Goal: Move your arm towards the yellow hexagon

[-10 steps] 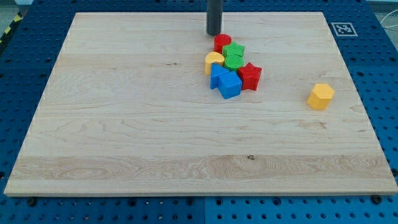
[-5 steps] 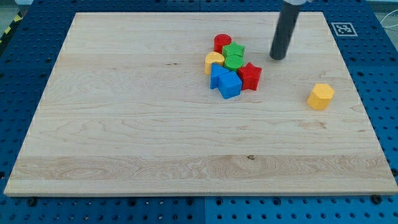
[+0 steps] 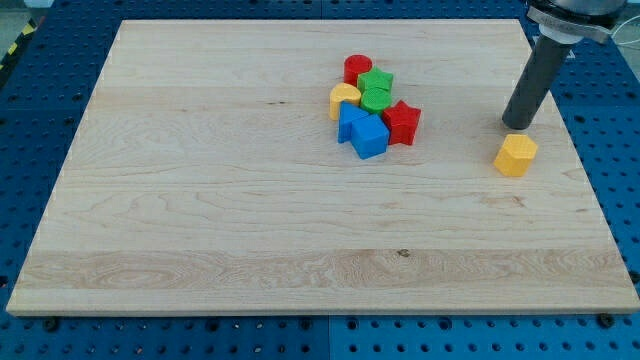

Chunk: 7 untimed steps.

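The yellow hexagon point(image 3: 516, 155) lies alone on the wooden board point(image 3: 200, 200) at the view's right. My tip point(image 3: 517, 125) stands just above it in the view, a small gap between them, not touching. The dark rod leans up towards the view's top right corner.
A tight cluster sits at the board's upper middle: a red cylinder point(image 3: 357, 69), a green star point(image 3: 377, 81), a green round block point(image 3: 375, 98), a yellow heart-like block point(image 3: 345, 99), a red star point(image 3: 403, 121) and two blue blocks point(image 3: 369, 135). A marker tag point(image 3: 551, 46) is at the top right corner.
My tip has swept from the view's top beside the red cylinder, rightwards and downwards, to just above the yellow hexagon. No block has moved.
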Available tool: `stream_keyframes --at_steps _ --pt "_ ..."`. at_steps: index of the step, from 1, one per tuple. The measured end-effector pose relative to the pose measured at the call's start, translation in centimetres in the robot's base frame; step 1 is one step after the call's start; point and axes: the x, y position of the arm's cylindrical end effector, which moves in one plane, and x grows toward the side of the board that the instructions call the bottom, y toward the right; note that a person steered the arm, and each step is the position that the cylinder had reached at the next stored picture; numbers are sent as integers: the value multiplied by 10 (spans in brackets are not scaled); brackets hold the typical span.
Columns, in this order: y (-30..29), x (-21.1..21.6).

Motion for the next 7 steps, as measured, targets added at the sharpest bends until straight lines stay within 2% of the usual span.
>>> stream_keyframes --at_steps 1,3,4,6,7 --pt "14 5" --pt "72 49" --pt "80 60" --pt "73 101" --pt "51 123"
